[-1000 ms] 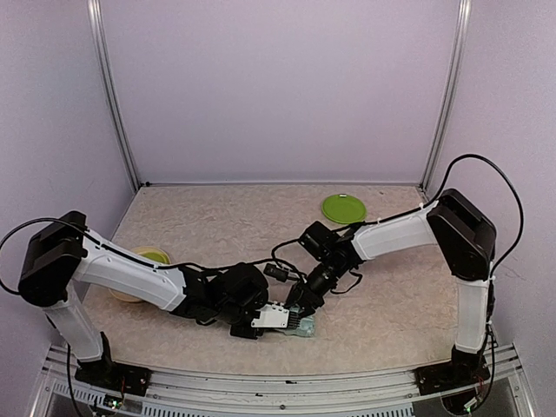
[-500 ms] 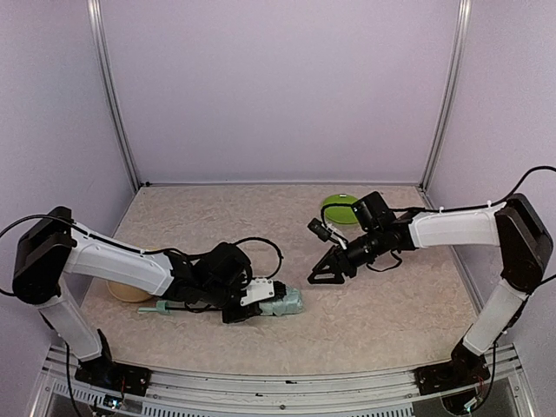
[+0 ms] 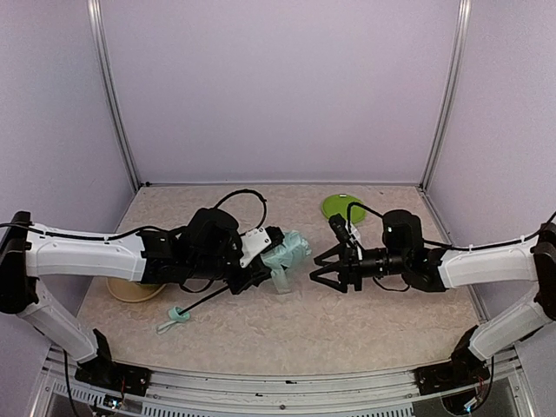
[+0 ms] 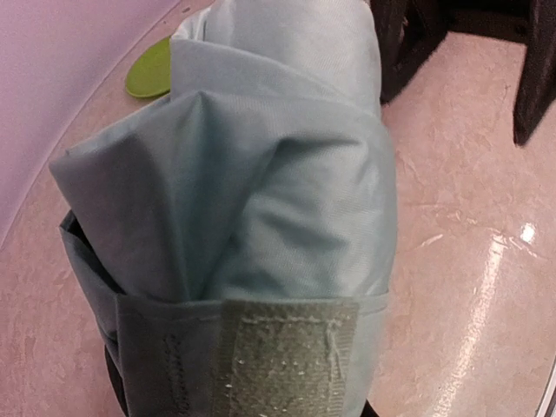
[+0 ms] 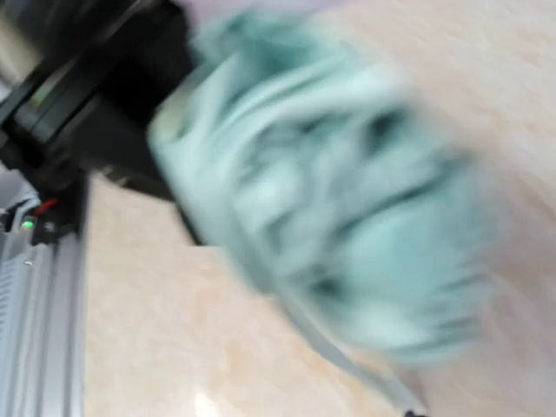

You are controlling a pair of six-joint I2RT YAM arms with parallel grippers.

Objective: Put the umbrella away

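**A:** Starting nearest: handle (image 3: 174, 317) sits low by the worktop's (image 3: 382, 321) near edge, and the shaft (image 3: 208, 299) slants up from it to the bundle. Risk?

**B:** The shaft looks extended. Any swing of the bundle would drag the handle across the surface, and it could snag.

**A:** Left end effector (image 3: 269, 258)?

**B:** Clenched on the umbrella's (image 3: 295, 250) bunched canopy, mid-worktop. The hold is on soft fabric, not the shaft, so folds could slide out. A velcro tab (image 4: 287, 356) shows in the wrist view; can't tell if it's fastened. If not, the canopy may spill loose.

**A:** Right end effector (image 3: 318, 271)?

**B:** Released and empty, jaws spread, facing the canopy from just beside it. Its wrist view is blurred. Closing off-centre would pinch one fold only, or knock the bundle free.

**A:** Farther back?

**B:** Plate (image 3: 344, 208), apart from both arms. Slight chance the right arm clips it.
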